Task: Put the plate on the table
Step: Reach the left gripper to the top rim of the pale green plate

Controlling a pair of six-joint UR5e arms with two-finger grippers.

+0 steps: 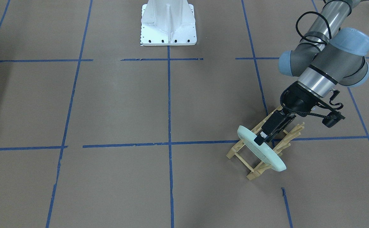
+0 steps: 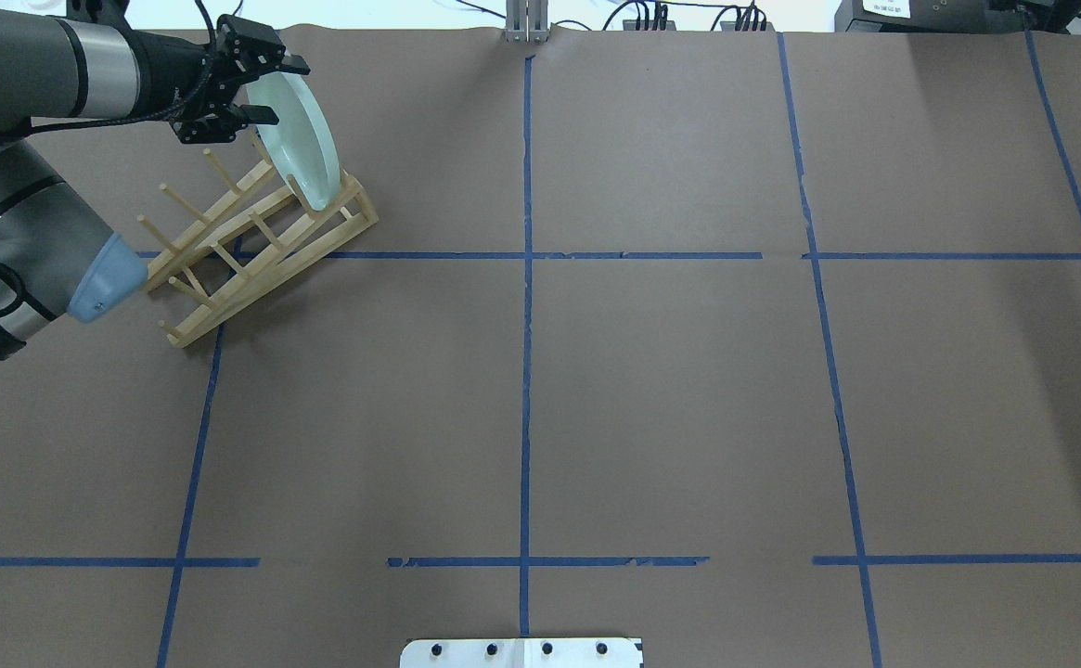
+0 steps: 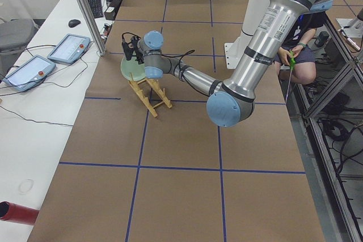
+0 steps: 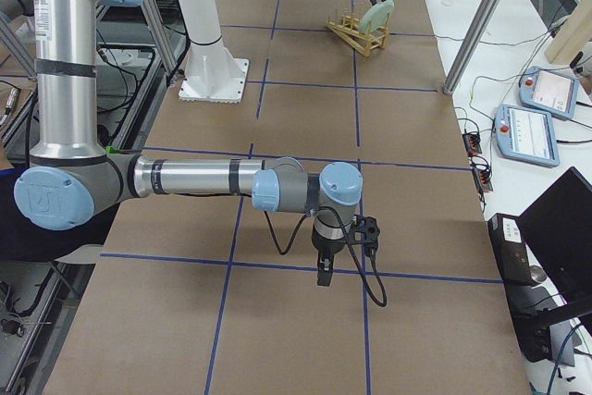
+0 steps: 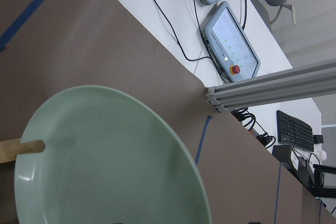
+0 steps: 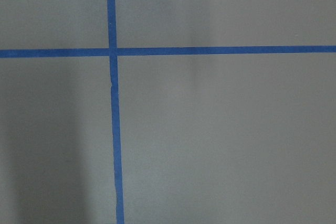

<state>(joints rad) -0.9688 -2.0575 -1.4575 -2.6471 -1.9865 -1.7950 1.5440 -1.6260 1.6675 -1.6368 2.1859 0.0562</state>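
Note:
The pale mint-green plate (image 1: 263,152) stands on edge in the front slot of a light wooden peg rack (image 1: 251,164) on the brown table (image 1: 124,104). In the overhead view the plate (image 2: 303,139) leans in the rack (image 2: 252,241) at the far left. My left gripper (image 2: 271,90) is at the plate's top rim, open, with a finger on each side of it. The left wrist view shows the plate's face (image 5: 105,156) close up with one peg against it. My right gripper (image 4: 321,277) hangs low over the table far from the rack; I cannot tell if it is open or shut.
The white bolted base (image 1: 168,23) stands at the robot's side of the table. Teach pendants (image 3: 68,48) and an aluminium post (image 3: 85,9) are beyond the table's far edge near the rack. A person (image 3: 300,55) sits behind the robot.

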